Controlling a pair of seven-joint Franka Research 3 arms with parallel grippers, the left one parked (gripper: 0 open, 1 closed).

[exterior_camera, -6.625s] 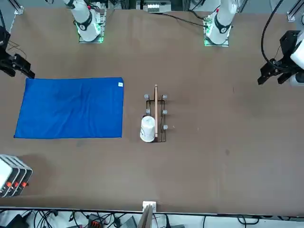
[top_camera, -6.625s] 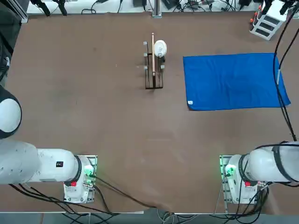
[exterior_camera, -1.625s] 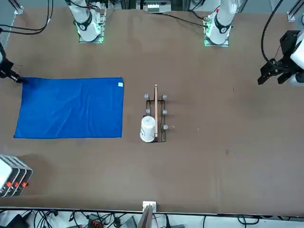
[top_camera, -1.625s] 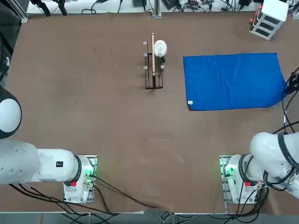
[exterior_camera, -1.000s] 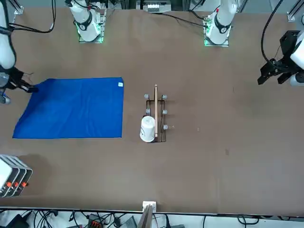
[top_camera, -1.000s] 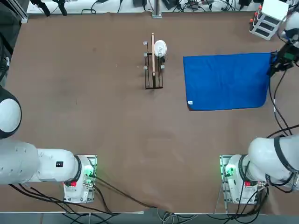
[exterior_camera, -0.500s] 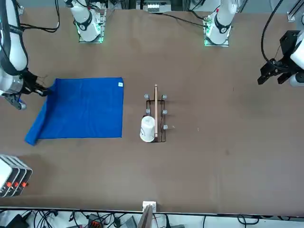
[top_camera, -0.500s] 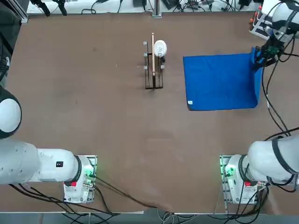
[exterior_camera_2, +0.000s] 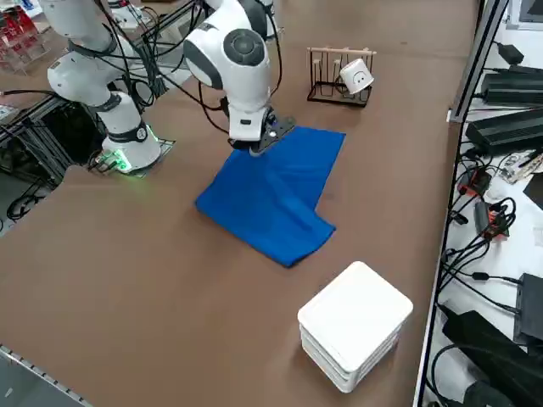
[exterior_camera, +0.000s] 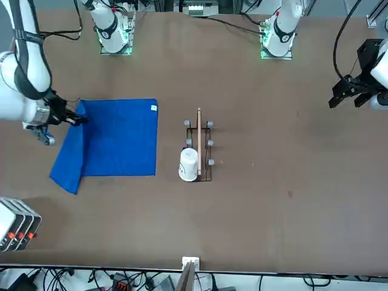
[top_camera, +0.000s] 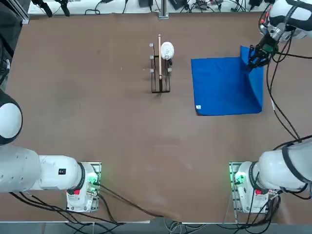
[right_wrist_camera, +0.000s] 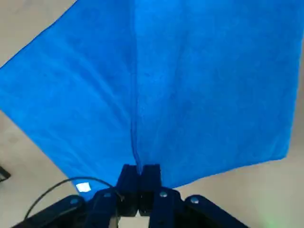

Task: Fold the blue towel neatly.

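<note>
Blue towel [top_camera: 219, 87]: located on the far right part of the brown table [top_camera: 122, 126]. Left portion spread flat, with small white tag [top_camera: 198, 107] at the near left corner. Right portion raised and partly turned over toward the left, with a crease running between flat portion and loose flap. Flap corner angled outward past the far edge of the flat portion.

Right gripper [right_wrist_camera: 138, 173]: positioned low at the right portion of the cloth, toward its far side. Clenched, with the cloth edge pinched between the two fingertips. Reaching in from the right, with the black hand directly above the cloth.

Small wooden stand [top_camera: 160, 73]: placed left of the cloth, well apart from it. Fitted with a wooden bar along the top and dark wire sides. White mug [top_camera: 167, 50]: tilted, at the far right part of the stand. White stacked container [exterior_camera_2: 355, 318]: set down beyond the cloth, near the far right corner of the work surface.
</note>
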